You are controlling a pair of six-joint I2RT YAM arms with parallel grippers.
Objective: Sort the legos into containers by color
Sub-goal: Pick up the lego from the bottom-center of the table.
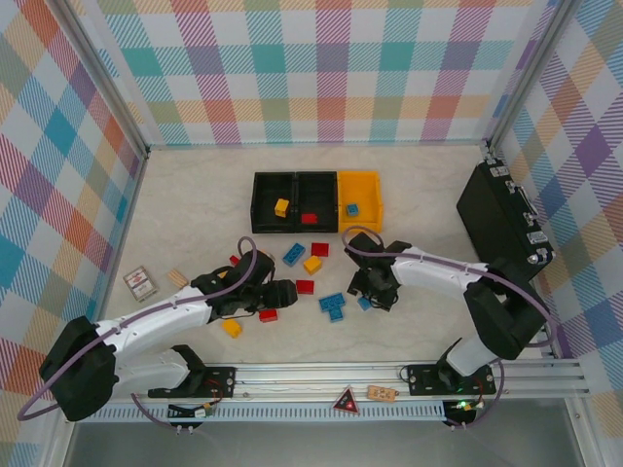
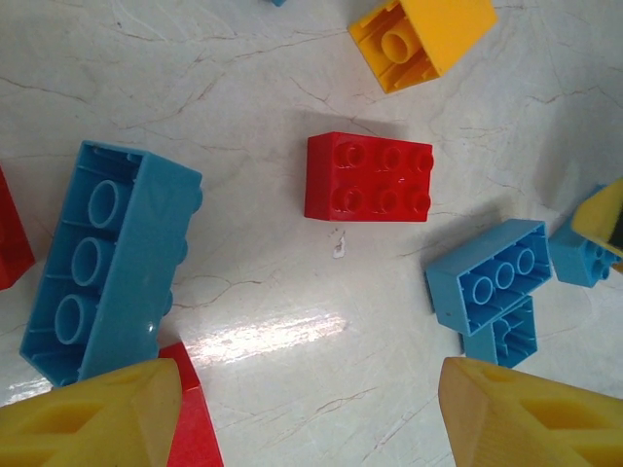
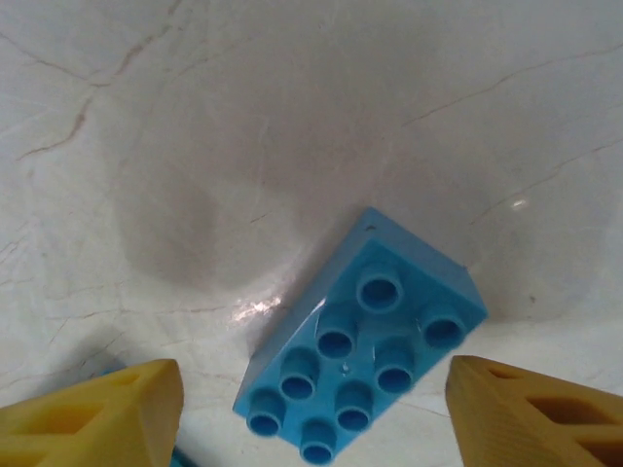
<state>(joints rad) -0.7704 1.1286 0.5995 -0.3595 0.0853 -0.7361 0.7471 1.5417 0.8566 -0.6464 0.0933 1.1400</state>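
Yellow right fingers [image 3: 92,413] stand spread, one on each side of a single blue brick [image 3: 360,341] lying studs-up on the worktop [image 3: 292,117]. A gap shows on both sides, so they grasp nothing. The left fingers [image 2: 88,418] are likewise released, with bare worktop between them.

Just beyond their tips lies one red brick [image 2: 370,177], studs-up, and farther out one yellow brick [image 2: 423,39]. Outside one finger a long blue brick [image 2: 107,263] lies on its side. Outside the other finger, two blue bricks [image 2: 487,272] touch each other.

Ahead of both pairs of fingers sit three joined containers [image 1: 316,177], two black and one yellow. Each holds one brick: a yellow one [image 1: 281,206] in the left black bin, a red one [image 1: 309,218] in the middle black bin, and a blue one [image 1: 351,209] in the yellow bin. Loose legos [image 1: 311,264] around the fingers number five blue, four red and at least two yellow.
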